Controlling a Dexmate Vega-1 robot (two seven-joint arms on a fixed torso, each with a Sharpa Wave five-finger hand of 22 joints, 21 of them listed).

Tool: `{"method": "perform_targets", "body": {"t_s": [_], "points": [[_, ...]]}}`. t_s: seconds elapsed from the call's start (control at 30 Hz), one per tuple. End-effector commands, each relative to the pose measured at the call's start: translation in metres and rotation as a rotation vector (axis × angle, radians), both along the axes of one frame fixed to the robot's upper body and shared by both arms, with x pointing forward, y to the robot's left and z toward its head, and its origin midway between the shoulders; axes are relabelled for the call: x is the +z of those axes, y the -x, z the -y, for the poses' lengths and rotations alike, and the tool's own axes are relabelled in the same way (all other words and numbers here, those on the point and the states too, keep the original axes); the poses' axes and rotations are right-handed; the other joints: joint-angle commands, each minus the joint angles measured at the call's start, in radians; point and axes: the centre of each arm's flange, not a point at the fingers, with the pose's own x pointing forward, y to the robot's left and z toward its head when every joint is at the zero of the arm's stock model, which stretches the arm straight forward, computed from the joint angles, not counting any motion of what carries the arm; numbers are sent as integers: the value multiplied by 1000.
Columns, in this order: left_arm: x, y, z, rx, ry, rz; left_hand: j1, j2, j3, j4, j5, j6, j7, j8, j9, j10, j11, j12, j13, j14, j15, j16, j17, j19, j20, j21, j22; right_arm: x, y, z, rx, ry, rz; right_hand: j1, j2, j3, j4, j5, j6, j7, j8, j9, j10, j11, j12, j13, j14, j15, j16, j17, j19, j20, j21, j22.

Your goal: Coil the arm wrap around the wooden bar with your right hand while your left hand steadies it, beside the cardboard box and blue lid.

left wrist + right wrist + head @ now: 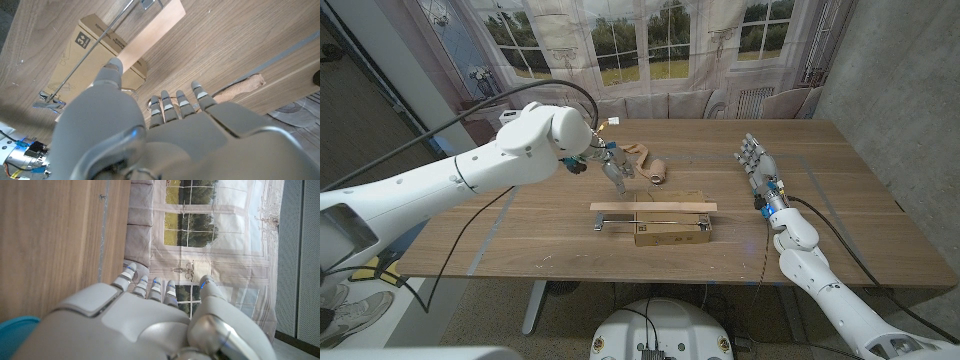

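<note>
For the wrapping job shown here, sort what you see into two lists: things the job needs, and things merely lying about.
Needed for the job:
arm wrap
wooden bar
left hand, fingers spread above the table near the wrap
right hand, open, away from the bar

Just lying about:
cardboard box
metal rod with end clips
blue lid

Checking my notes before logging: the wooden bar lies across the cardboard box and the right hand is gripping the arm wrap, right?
Not quite. The right hand is open, holding nothing, far from the arm wrap, as the head view shows. The wooden bar does lie across the cardboard box.
</note>
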Motion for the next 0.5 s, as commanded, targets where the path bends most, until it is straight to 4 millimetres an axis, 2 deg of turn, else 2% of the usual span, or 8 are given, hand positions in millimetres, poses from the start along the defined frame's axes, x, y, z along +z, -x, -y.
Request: {"method": "perform_targets", "body": {"t_s": [0.03,0.4,0.5], "points": [[-10,-8,7,15,-42,-33,1,22,-2,6,-10,27,2,5,5,24,5,14,13,31,2,12,8,17,3,7,5,-5,-1,2,2,-8,-7,-3,1,-2,-1,4,4,-4,6,6,7,-3,5,3,3,6,5,4,8,7,4,6],[-23,-15,12,30,-59,-63,-22,46,-12,27,-31,47,23,12,14,26,16,22,34,54,13,25,21,20,26,8,8,-7,-1,5,2,-11,-10,-4,1,-3,0,4,6,-5,6,6,8,-1,5,3,5,8,5,4,8,9,3,6],[-26,-15,15,40,-85,-60,-17,49,-11,24,-35,43,24,10,16,24,23,24,39,54,18,24,22,23,34,10,8,-7,-1,6,3,-11,-11,-5,1,-3,0,4,6,-5,6,6,8,-3,5,3,5,9,5,4,8,9,3,6]]}}
